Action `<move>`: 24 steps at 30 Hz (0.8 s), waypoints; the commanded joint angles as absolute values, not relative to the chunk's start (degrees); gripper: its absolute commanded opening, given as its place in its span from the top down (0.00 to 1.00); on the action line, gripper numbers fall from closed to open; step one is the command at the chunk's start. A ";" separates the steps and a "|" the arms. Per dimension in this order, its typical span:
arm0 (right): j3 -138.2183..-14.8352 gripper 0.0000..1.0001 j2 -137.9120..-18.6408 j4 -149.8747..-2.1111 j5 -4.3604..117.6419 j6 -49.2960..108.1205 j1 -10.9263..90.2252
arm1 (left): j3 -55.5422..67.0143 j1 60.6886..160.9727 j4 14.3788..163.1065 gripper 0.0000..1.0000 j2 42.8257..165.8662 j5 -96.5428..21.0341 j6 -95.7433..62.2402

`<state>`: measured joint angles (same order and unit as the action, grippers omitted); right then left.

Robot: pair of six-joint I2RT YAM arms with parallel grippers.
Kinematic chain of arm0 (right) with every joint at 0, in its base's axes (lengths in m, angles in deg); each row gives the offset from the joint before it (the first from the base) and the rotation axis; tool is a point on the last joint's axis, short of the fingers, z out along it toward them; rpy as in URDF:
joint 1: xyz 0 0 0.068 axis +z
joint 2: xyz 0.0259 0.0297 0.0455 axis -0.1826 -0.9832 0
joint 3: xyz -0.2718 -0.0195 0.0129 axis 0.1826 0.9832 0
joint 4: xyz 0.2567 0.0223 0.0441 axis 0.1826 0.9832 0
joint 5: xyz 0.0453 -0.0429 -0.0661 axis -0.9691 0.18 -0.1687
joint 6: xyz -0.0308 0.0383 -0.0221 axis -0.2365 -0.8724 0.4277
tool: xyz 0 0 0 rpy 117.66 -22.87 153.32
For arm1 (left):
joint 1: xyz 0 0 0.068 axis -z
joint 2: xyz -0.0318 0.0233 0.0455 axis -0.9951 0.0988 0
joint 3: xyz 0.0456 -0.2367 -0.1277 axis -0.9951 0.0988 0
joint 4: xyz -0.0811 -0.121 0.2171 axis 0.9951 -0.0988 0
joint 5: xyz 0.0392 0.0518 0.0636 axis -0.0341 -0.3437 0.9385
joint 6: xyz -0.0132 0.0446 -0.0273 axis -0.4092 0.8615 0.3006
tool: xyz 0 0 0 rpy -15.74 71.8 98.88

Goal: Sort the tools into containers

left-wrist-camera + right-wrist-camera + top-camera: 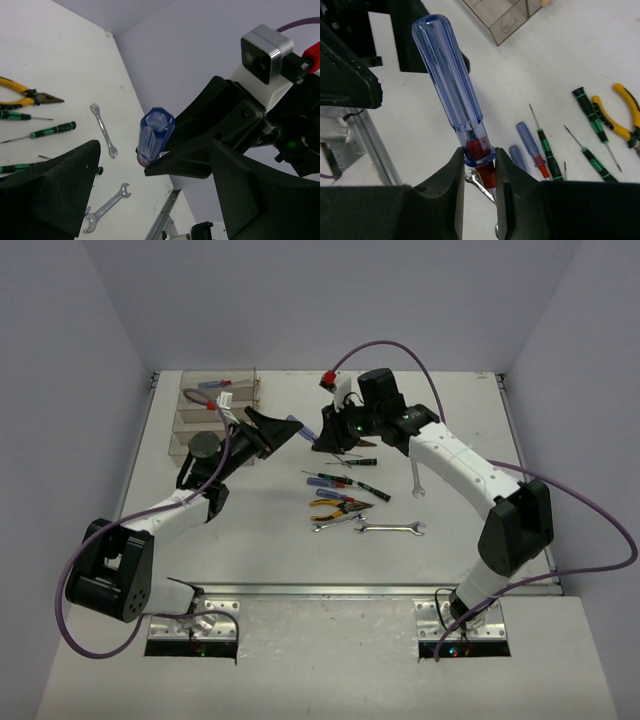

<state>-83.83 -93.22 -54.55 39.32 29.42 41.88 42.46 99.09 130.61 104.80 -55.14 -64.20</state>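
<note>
**A:** Where is the blue screwdriver (447,75)?

**B:** In the air, just right of the bins (186,418). The right tool (479,165) is clamped on the red end of its handle. The handle points toward the left tool (274,431).

**A:** And that one?

**B:** Its fingers (50,190) stand apart, one on each side of the handle. I see no touch.

**A:** What is hidden?

**B:** The shaft is not hidden: it sticks out below the right tool's fingers. From above, the left arm (200,475) covers part of the bins, so I cannot count them.

**A:** Edges, and room?

**B:** The bins sit close to the far edge of the table (480,410), at its left corner. The pliers (340,506), wrenches (390,528) and slim screwdrivers (335,480) lie well right of the bins, nearer the arm bases. White table shows between them and the bins.
</note>
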 commanded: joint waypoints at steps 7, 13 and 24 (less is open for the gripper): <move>-85.62 0.96 -90.19 -57.18 26.85 22.87 42.43 | 37.93 102.06 145.09 0.53 109.55 -58.85 -64.35; -84.92 0.87 -89.20 -57.70 30.57 22.08 42.42 | 34.76 102.26 143.51 1.00 111.47 -59.70 -64.14; -70.42 0.01 -71.53 -56.55 61.78 18.03 35.94 | 14.16 89.17 104.13 1.00 118.15 -29.85 -62.48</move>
<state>-73.84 -80.25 -55.27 48.90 19.22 38.69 22.29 96.96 115.59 114.10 -44.18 -62.01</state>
